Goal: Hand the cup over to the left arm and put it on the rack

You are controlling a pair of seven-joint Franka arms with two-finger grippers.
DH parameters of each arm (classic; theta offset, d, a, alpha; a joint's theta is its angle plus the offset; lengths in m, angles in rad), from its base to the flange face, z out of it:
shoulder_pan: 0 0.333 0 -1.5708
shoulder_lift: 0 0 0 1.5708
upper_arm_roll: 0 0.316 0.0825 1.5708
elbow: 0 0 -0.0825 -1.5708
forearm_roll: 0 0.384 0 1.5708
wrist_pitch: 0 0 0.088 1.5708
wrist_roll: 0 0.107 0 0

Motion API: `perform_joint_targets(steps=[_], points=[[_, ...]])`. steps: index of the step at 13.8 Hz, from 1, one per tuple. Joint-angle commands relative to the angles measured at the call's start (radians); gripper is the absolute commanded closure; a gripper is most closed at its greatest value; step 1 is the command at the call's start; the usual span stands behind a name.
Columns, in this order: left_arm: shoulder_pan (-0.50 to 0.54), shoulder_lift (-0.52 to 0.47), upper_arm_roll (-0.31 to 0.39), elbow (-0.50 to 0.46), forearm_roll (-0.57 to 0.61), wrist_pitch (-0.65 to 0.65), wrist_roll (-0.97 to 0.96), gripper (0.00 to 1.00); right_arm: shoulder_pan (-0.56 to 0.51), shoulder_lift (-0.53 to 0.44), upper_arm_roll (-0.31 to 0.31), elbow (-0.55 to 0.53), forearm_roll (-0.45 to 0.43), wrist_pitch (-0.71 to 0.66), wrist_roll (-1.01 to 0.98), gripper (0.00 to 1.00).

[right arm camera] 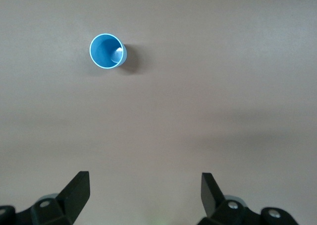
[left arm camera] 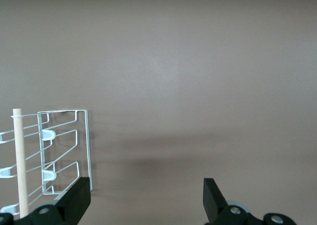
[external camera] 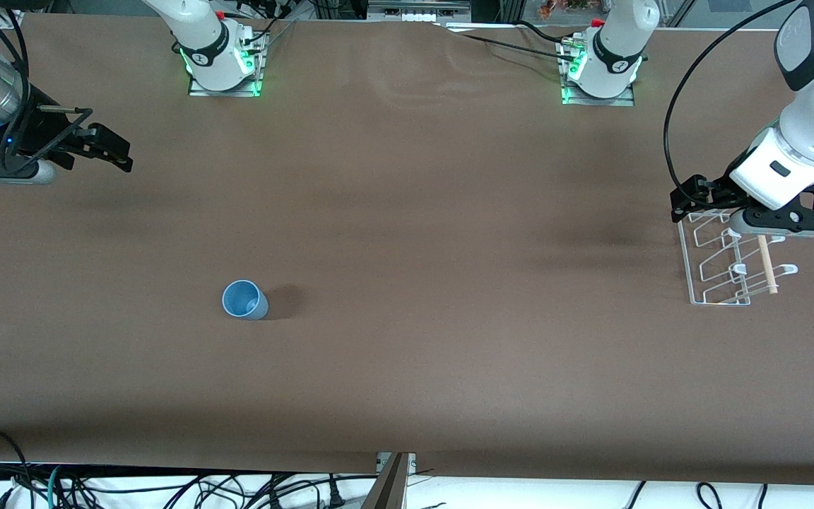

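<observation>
The light-blue cup [external camera: 244,300] stands upright with its mouth up on the brown table, toward the right arm's end and nearer to the front camera than both grippers. It also shows in the right wrist view [right arm camera: 106,51]. My right gripper [external camera: 116,148] is open and empty, up in the air over the right arm's end of the table, well apart from the cup; its jaws [right arm camera: 146,185] stand wide. The white wire rack [external camera: 721,265] with its wooden dowel [external camera: 766,263] lies at the left arm's end. My left gripper [external camera: 687,198] hovers open and empty over the rack's edge [left arm camera: 64,145].
Both arm bases [external camera: 223,60] [external camera: 601,67] stand with green lights along the table's edge farthest from the front camera. A black cable [external camera: 682,106] loops by the left arm. Loose cables [external camera: 167,488] lie below the table's near edge.
</observation>
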Motion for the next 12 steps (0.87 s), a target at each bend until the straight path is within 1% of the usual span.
perform_joint_targets(steps=[1, 4, 6, 7, 9, 10, 12], points=[[-0.003, -0.011, 0.000, 0.001, -0.010, 0.000, -0.005, 0.00, -0.004, 0.031, 0.006, 0.032, -0.002, -0.005, 0.015, 0.01], [-0.003, -0.011, 0.000, 0.001, -0.010, 0.000, -0.011, 0.00, 0.002, 0.056, 0.010, 0.032, -0.010, -0.002, 0.021, 0.01], [-0.003, -0.011, 0.000, 0.001, -0.010, 0.000, -0.012, 0.00, -0.001, 0.076, 0.009, 0.032, 0.001, 0.038, 0.017, 0.01], [-0.003, -0.011, 0.000, 0.001, -0.010, 0.000, -0.012, 0.00, 0.004, 0.121, 0.010, 0.032, 0.000, 0.058, 0.015, 0.01], [-0.003, -0.011, 0.000, 0.001, -0.012, 0.000, -0.012, 0.00, 0.015, 0.223, 0.015, 0.040, 0.001, 0.163, 0.000, 0.01], [-0.003, -0.011, 0.000, 0.001, -0.010, 0.000, -0.013, 0.00, 0.033, 0.296, 0.015, 0.081, 0.000, 0.201, -0.003, 0.01], [-0.003, -0.011, 0.000, 0.001, -0.010, 0.000, -0.013, 0.00, 0.056, 0.443, 0.015, 0.194, 0.000, 0.210, -0.005, 0.01]])
